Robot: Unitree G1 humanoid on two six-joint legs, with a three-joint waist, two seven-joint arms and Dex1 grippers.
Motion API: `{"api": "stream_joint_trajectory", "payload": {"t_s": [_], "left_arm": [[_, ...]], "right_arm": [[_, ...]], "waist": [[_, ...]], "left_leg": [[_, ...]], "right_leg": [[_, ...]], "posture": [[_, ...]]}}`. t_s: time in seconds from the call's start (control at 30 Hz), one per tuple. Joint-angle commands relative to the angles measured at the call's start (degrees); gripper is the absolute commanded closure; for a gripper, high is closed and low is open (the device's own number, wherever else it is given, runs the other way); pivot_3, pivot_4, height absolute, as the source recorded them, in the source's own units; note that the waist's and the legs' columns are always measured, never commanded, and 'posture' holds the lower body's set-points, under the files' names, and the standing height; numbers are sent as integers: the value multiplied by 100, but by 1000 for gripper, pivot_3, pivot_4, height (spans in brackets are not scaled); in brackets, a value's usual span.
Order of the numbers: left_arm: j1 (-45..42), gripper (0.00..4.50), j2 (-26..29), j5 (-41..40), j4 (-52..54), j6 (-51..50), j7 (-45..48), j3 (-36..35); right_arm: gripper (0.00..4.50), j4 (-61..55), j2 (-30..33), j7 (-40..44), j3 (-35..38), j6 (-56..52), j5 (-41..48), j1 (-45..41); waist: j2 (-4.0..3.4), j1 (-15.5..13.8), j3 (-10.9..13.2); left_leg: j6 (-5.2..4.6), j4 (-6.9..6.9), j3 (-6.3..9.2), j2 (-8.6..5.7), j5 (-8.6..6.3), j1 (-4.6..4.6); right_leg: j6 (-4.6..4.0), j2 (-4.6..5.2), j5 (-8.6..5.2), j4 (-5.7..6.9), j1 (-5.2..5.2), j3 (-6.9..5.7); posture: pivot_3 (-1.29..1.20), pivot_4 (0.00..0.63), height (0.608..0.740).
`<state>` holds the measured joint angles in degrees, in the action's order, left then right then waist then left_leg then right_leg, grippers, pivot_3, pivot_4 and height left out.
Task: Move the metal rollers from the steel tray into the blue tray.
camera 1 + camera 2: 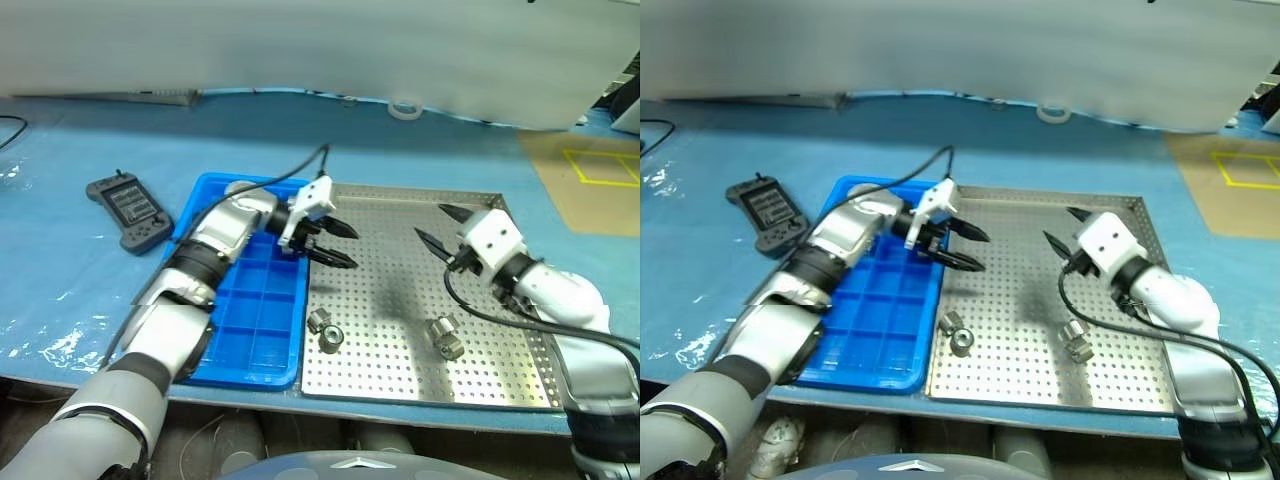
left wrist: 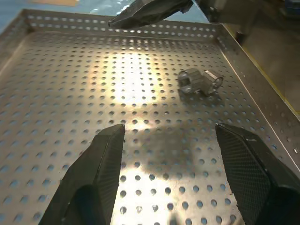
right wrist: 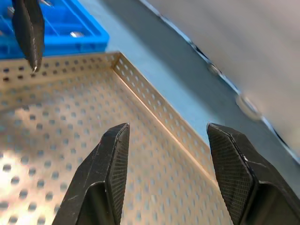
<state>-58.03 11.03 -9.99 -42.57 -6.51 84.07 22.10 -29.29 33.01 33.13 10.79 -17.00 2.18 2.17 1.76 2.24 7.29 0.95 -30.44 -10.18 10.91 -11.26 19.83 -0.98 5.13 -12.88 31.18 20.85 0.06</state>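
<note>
The steel tray (image 1: 400, 290) lies on the blue table with the blue tray (image 1: 255, 310) against its left side. Two metal rollers (image 1: 325, 330) lie together near the steel tray's front left, and two more rollers (image 1: 446, 336) sit front right; one pair (image 2: 199, 82) appears in the left wrist view. My left gripper (image 1: 352, 248) hovers open over the steel tray's left part, pointing right, with nothing between its fingers. My right gripper (image 1: 430, 221) is open and empty above the tray's far right part, pointing left. The steel tray's far corner (image 3: 119, 58) shows past its open fingers (image 3: 112, 154).
A black handheld controller (image 1: 130, 212) lies on the table left of the blue tray. A white tape ring (image 1: 405, 108) sits at the back edge by a pale wall. A brown sheet with yellow marking (image 1: 600, 170) lies to the far right. A black cable (image 1: 290, 170) arcs over the left arm.
</note>
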Motion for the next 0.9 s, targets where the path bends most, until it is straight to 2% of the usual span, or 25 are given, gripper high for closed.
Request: {"api": "stream_joint_trajectory", "payload": {"t_s": [0.03, 0.2, 0.37, 0.47, 0.63, 0.77, 0.9], "left_arm": [[-464, 1248, -568, -39, -739, 577, 374, -160], [-794, 1248, -1338, 576, -1902, 2108, 14, -49], [-1055, 1248, -1861, 1356, -2668, 3536, -737, 106], [-1204, 1248, -1996, 1878, -2940, 4018, -1390, 244], [-1313, 1248, -2051, 2598, -3162, 4583, -1696, 564], [-1415, 1248, -2025, 3001, -3246, 4812, -1951, 703], [-1569, 1248, -1986, 3245, -3313, 4858, -2230, 696]], "right_arm": [[1804, -909, -222, -414, 311, -323, -52, 534], [1804, -1635, -510, -755, 503, -645, -189, 1343], [1804, -2208, -652, -949, 652, -953, -293, 1901], [1804, -2431, -740, -1052, 696, -1065, -331, 2094], [1804, -2619, -798, -1151, 632, -1205, -402, 2238], [1804, -2666, -796, -1170, 631, -1277, -437, 2286], [1804, -2702, -805, -1162, 624, -1317, -455, 2344]], "waist": [[-8, 82, -2], [-47, 383, -22], [-61, 912, -31], [-85, 1297, -46], [-131, 1843, -66], [-138, 2112, -64], [-150, 2280, -60]], "left_leg": [[-9, -1, -4, 6, -20, -3], [-70, -68, -3, -7, -61, 12], [-130, -88, -3, -71, -95, 33], [-175, -110, 8, -93, -110, 72], [-241, -168, 20, -109, -141, 128], [-264, -183, 36, -140, -160, 128], [-267, -193, 47, -166, -176, 143]], "right_leg": [[-2, 7, -1, -7, -3, 5], [-7, 42, 0, -34, -24, 22], [-6, 110, -1, -54, -30, 8], [-4, 127, -1, -77, -24, -5], [2, 159, 1, -124, -34, -75], [9, 209, -2, -151, -73, -140], [41, 233, -20, -160, -77, -149]], "posture": [[-598, 150, 740], [-706, 150, 740], [-781, 150, 740], [-800, 150, 740], [-815, 150, 740], [-818, 150, 740], [-815, 150, 740]]}}
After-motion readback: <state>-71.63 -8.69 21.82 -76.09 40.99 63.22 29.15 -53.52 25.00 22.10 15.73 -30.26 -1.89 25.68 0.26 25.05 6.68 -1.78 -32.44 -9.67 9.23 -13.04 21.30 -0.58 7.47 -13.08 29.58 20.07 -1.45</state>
